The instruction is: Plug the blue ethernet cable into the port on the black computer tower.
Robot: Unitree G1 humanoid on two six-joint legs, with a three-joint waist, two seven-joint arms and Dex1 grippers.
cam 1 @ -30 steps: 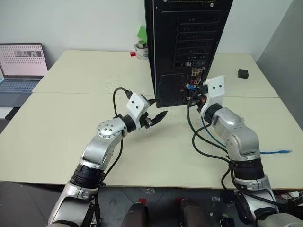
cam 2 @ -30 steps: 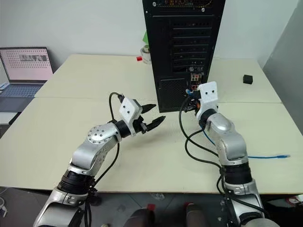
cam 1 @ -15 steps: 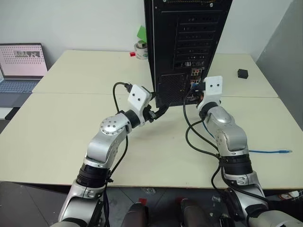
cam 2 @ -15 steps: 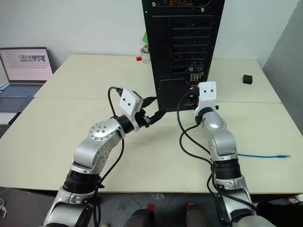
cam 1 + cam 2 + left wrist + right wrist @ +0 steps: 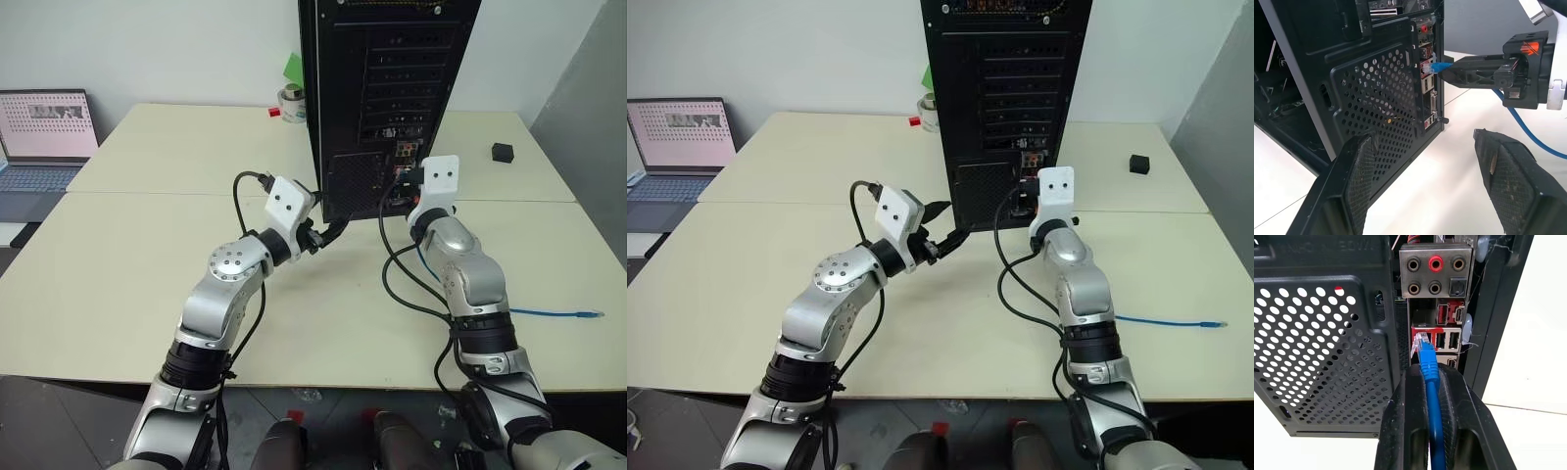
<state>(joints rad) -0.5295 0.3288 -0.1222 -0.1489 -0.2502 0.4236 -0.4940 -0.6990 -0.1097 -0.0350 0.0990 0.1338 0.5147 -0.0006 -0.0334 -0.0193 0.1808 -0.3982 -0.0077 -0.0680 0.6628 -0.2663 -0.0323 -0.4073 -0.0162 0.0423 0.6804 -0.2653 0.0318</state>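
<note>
The black computer tower [image 5: 382,88] stands upright on the table with its rear panel facing me. My right gripper [image 5: 1426,374] is shut on the blue ethernet cable [image 5: 1432,401] just behind its clear plug [image 5: 1423,345]. The plug's tip sits at the mouth of a port [image 5: 1417,335] in the column of ports; I cannot tell whether it is seated. The cable's free length trails across the table [image 5: 549,313] to my right. My left gripper [image 5: 328,232] is open and empty, level by the tower's lower mesh corner [image 5: 1381,98].
An open laptop [image 5: 44,132] sits at the far left. A tape roll [image 5: 291,101] stands behind the tower on its left, and a small black cube [image 5: 503,151] lies at the back right. Black arm cables [image 5: 402,284] loop on the table below my right arm.
My right gripper has pushed forward with the plug, closer to the tower's ports. The left gripper has stayed about where it was, still open.
</note>
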